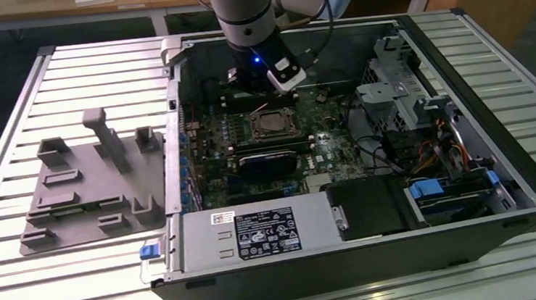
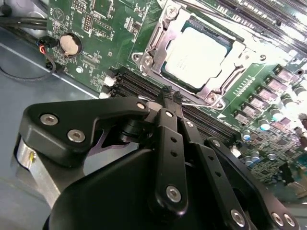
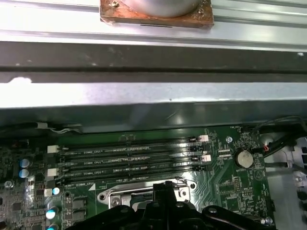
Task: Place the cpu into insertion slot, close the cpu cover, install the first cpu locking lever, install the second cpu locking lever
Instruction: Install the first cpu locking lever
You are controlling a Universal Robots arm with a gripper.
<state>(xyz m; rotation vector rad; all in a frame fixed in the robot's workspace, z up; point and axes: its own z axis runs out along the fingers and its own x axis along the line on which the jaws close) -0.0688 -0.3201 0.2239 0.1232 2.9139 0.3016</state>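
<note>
The cpu (image 2: pixel 199 52), a flat square of matte silver-grey metal, sits in the insertion slot (image 2: pixel 143 58) on the green circuit board (image 2: pixel 96 28), framed by the thin shiny cpu cover (image 2: pixel 228 79). The black jaws are drawn together beside a thin wire lever (image 2: pixel 201 104); whether they pinch it, I cannot tell.

The cpu (image 2: pixel 199 55) is gleaming pale silver-grey inside the brighter silvery cpu cover (image 2: pixel 156 45), and the circuit board (image 2: pixel 96 24) around them is showing deep green, speckled with tiny white markings. The gripper (image 2: pixel 171 93) is reading matte black, its screws glinting silver. The table (image 1: pixel 27 287) is shining in pale silvery stripes, and the fixture (image 1: pixel 87 187) is looking flat grey.
</note>
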